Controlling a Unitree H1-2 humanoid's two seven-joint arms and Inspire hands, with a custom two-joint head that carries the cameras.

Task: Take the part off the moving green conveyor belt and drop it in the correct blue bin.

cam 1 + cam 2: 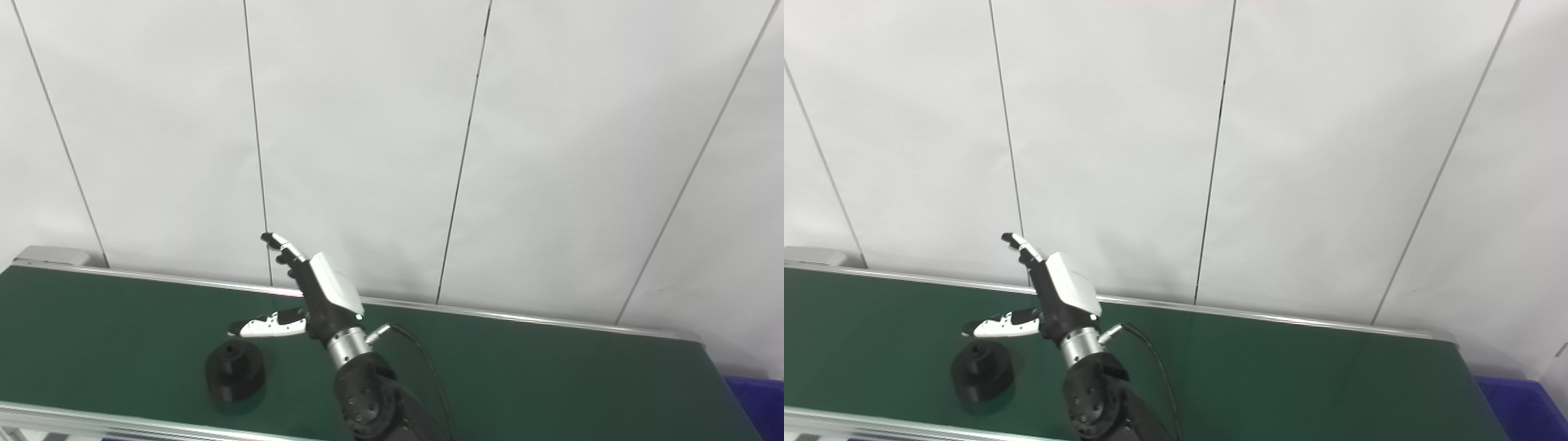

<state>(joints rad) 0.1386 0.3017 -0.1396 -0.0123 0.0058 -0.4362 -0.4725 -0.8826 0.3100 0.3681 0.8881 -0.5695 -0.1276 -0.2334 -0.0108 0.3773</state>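
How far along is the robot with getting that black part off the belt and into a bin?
Nothing is done yet. The black part sits on the green conveyor belt, ungrasped. The one visible hand hovers open just beside and above it. Left: grasp it, lift it, and carry it to the blue bin.

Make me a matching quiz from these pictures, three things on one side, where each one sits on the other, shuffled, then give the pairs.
Things:
1. black round part
2. blue bin
3. robot hand

Places:
A. raised over the green conveyor belt, fingers apart, holding nothing
B. beyond the belt's right end, at the lower right corner
C. lying on the belt near its front rail, left of the arm

Pairs: 1-C, 2-B, 3-A
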